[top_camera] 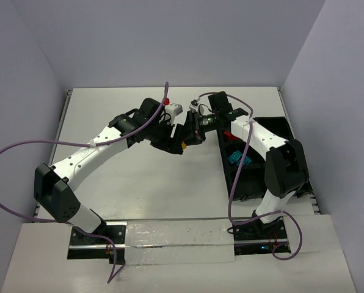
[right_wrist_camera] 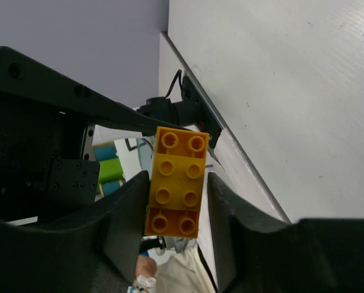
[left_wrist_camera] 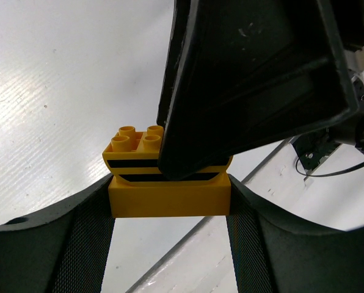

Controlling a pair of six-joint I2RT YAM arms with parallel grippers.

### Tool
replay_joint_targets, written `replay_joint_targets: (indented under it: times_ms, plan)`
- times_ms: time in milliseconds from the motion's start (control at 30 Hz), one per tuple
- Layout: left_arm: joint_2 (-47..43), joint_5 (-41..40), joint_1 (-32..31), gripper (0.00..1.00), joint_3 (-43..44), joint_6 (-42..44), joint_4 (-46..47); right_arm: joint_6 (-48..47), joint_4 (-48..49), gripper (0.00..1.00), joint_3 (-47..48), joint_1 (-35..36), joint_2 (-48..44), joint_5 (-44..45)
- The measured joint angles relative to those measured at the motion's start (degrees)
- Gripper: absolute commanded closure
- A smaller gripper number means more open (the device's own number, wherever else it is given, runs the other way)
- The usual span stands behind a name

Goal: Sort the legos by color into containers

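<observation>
- The yellow brick hangs above the table at the middle of the top view, well left of the containers.
- This looks like a handover. The right gripper should seat squarely on the brick's sides before the left gripper releases, otherwise the brick drops.
- The left fingers pinch the brick's lower block.
- The right fingers flank the brick closely, though I cannot tell whether they press on it.

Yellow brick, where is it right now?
Top view, mid-table: the yellow brick is gripped in the left tool while the right tool straddles it, just left of the black tray.
</observation>
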Motion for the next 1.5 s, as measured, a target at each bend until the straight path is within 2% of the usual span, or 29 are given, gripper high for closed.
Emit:
replay_joint_targets:
  times_ms: [67,100,133,167,767,900,1133,1367,1500]
  plan:
    - [0.0,-0.1,-0.2,0.58,0.0,0.1,-0.5,-0.3,-0.2,0.85,0.2,0.2,0.2,-0.8]
    - [0.0,-0.2,-0.3,0.58,0.0,0.2,-0.6,-0.3,-0.5,0.93,0.4,0.3,0.2,-0.8]
    - [0.0,-0.2,-0.3,0.58,0.0,0.3,-0.6,-0.4,-0.6,0.99,0.4,0.3,0.2,-0.8]
    - [0.0,-0.2,-0.3,0.58,0.0,0.3,-0.6,-0.4,-0.6,1.00,0.4,0.3,0.2,-0.7]
    - [0.0,-0.8,-0.2,0.61,-1.0,0.3,3.0,2.3,-0.7,1.00,0.6,-0.7,-1.8,5.9]
    - [0.0,-0.8,-0.2,0.61,-1.2,0.3,6.2,4.5,0.2,1.00,0.6,-2.3,-2.6,6.4]
    - [-0.1,-0.1,-0.3,0.61,-2.5,0.3,4.2,6.1,2.7,1.00,0.7,-8.8,-2.9,10.9]
    - [-0.1,-0.2,-0.3,0.61,-2.5,0.2,3.9,3.0,0.8,1.00,-1.9,-11.0,-4.7,15.4]
    - [-0.1,-0.2,-0.3,0.61,-2.4,0.1,3.8,-1.4,-4.7,1.00,-3.9,-12.7,-8.1,22.1]
